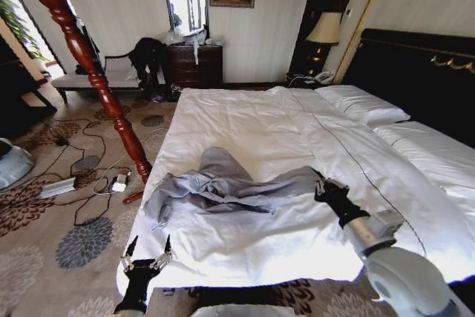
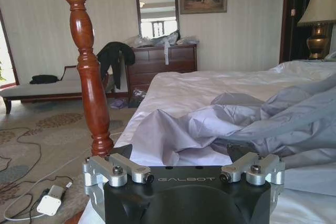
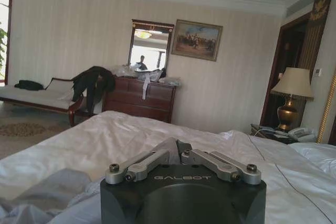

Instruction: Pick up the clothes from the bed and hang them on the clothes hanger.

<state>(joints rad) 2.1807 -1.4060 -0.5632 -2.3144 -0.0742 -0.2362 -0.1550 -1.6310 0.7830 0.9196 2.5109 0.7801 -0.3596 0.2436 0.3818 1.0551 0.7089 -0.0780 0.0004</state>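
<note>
Item: shirt (image 1: 223, 187) lying crosswise on the bed (image 1: 297, 124), mid-frame; my right gripper (image 1: 323, 185) is pinching its right sleeve end, left gripper (image 1: 147, 252) idling open lower left.

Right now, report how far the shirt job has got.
Nothing is done yet: the shirt lies crumpled on the bed. In hand: the right gripper is shut on the shirt's edge, pinching a fold of it. The left gripper is open at the bed's near edge, short of the shirt. Left: lifting the shirt and hanging it.
</note>
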